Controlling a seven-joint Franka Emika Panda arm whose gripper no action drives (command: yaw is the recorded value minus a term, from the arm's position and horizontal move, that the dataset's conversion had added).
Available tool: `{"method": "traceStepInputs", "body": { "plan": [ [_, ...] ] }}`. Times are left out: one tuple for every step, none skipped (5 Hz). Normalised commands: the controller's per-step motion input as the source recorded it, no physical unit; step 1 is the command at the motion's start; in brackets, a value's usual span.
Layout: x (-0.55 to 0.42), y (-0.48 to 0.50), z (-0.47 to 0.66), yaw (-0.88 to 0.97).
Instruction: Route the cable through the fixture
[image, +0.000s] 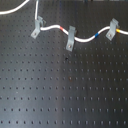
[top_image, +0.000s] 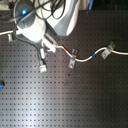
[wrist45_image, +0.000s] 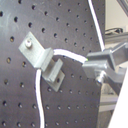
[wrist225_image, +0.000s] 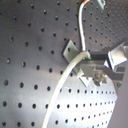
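Observation:
The white cable (image: 82, 39) with red, blue and yellow bands runs along three small grey clips. The left clip (image: 37, 28) is the fixture next to my gripper; it also shows in the second exterior view (top_image: 42, 66). In both wrist views the cable (wrist45_image: 70, 54) passes through this clip (wrist45_image: 42, 57) and into my gripper (wrist45_image: 95, 67), which is shut on it right beside the clip (wrist225_image: 71, 50). My gripper (top_image: 46, 52) hangs over the left clip in the second exterior view. It is out of the first exterior view.
The middle clip (image: 70, 39) and right clip (image: 113, 28) stand on the black perforated board (image: 65, 90). A loose cable strand (image: 15, 9) loops off at the first exterior view's top left. The arm's white body (top_image: 35, 25) fills the second exterior view's top left.

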Motion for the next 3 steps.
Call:
{"method": "traceStepInputs", "body": {
  "plan": [
    [0.416,0.033,0.45,0.18],
    [0.2,0.064,0.32,0.1],
    [0.0,0.001,0.03,0.0]
  ]
}}
